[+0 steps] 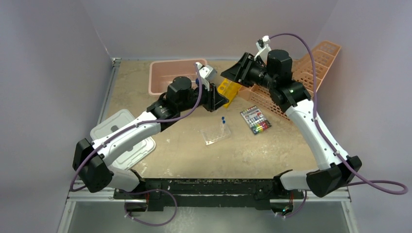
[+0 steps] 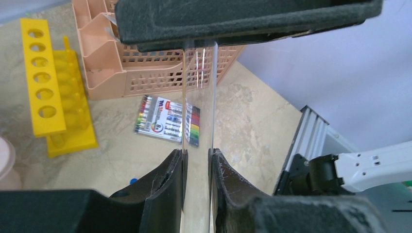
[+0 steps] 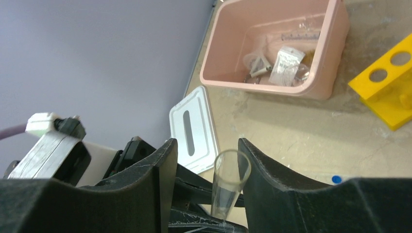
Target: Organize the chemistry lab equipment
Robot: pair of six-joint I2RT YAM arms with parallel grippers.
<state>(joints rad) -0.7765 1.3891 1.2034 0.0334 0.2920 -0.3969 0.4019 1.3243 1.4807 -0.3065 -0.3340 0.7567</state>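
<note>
My left gripper (image 2: 197, 160) is shut on a clear glass test tube (image 2: 198, 97) and holds it above the table. The tube runs up into my right gripper (image 2: 243, 19). In the right wrist view the tube's open mouth (image 3: 231, 182) sits between the fingers of my right gripper (image 3: 206, 143). That gripper is open, wider than the tube, and the tube lies close to the right-hand finger. In the top view both grippers meet near the yellow rack (image 1: 228, 90). A clear well plate (image 1: 215, 134) with blue-capped tubes (image 1: 223, 119) lies mid-table. Clear bags (image 3: 286, 65) lie in the pink bin (image 3: 311, 87).
The peach lattice basket (image 1: 311, 73) stands at the back right and the pink bin (image 1: 172, 75) at the back left. A marker pack (image 1: 255, 120) lies right of the well plate. A white lid (image 1: 124, 138) lies at the left, under my left arm.
</note>
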